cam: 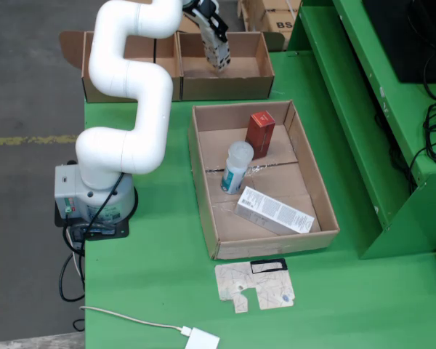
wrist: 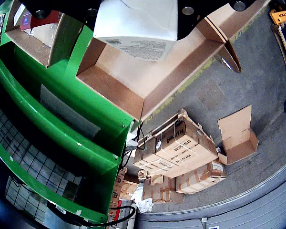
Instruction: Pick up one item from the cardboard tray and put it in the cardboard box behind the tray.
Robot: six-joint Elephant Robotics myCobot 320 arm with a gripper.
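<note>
End effector (cam: pixel 219 59) clamping glossy white rect. carton (wrist: pixel 136 26), over brown corrugated cardboard box (cam: pixel 256 81), matte green table (cam: pixel 160 262)

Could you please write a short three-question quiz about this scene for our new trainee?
1. True or false: the hand is over the cardboard tray.
2. How many items lie in the tray? A) two B) three C) five
3. What does the hand hold in the wrist view?

Key:
1. False: it hangs over the cardboard box behind the tray.
2. B: a red box, a bottle and a white carton.
3. A white box with printed text, above the open box.
</note>
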